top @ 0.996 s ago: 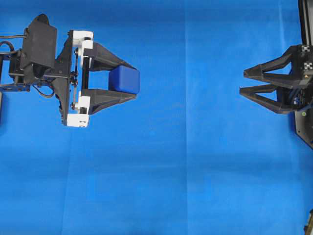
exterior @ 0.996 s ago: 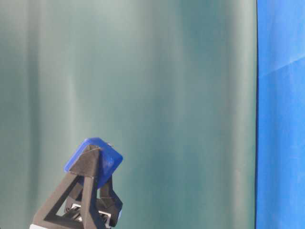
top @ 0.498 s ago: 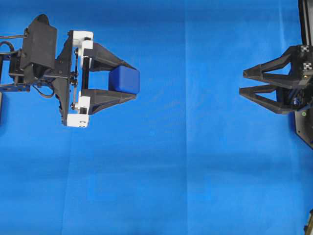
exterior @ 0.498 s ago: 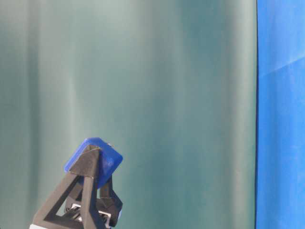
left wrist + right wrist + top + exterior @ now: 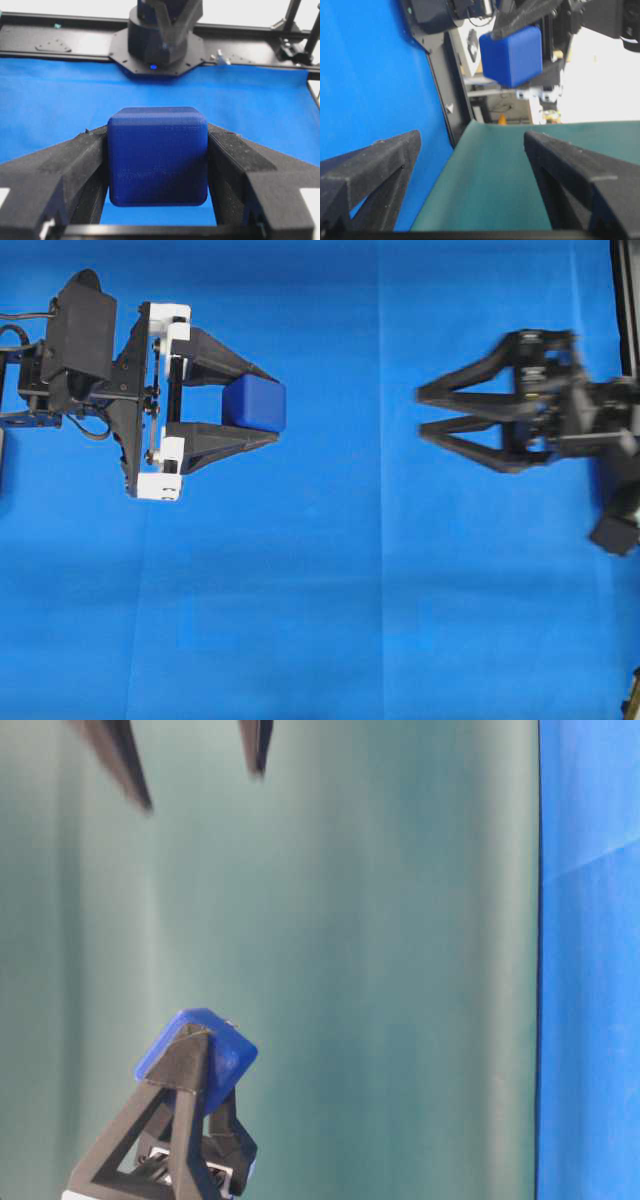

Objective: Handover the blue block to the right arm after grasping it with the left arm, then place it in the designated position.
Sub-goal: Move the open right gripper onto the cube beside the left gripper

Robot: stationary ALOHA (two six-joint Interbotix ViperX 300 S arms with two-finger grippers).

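From overhead I see the left tool (image 5: 268,406) pinching the blue block (image 5: 254,403) between its two black fingers (image 5: 215,358), near their tips, with the white brackets (image 5: 165,325) just behind. The block is held clear of the blue cloth (image 5: 330,590) that covers the desk. My left wrist camera confirms the hold: the cube (image 5: 157,155) sits squarely between both fingers (image 5: 60,172), each pressed against one of its side faces.

The right tool (image 5: 422,412) is spread wide and carries nothing. Its pointed fingers (image 5: 470,375) aim toward the block across the middle of the cloth, and the whole right arm (image 5: 580,430) is smeared with motion blur (so its finer details escape me). A clear gap lies between its tips and the block.

Through the right wrist camera, the block (image 5: 512,47) shows ahead and above, framed between the two spread fingers (image 5: 375,167). At table level, the block (image 5: 198,1055) sits atop the left fingers, and two blurred dark tips (image 5: 120,755) enter at the upper edge.
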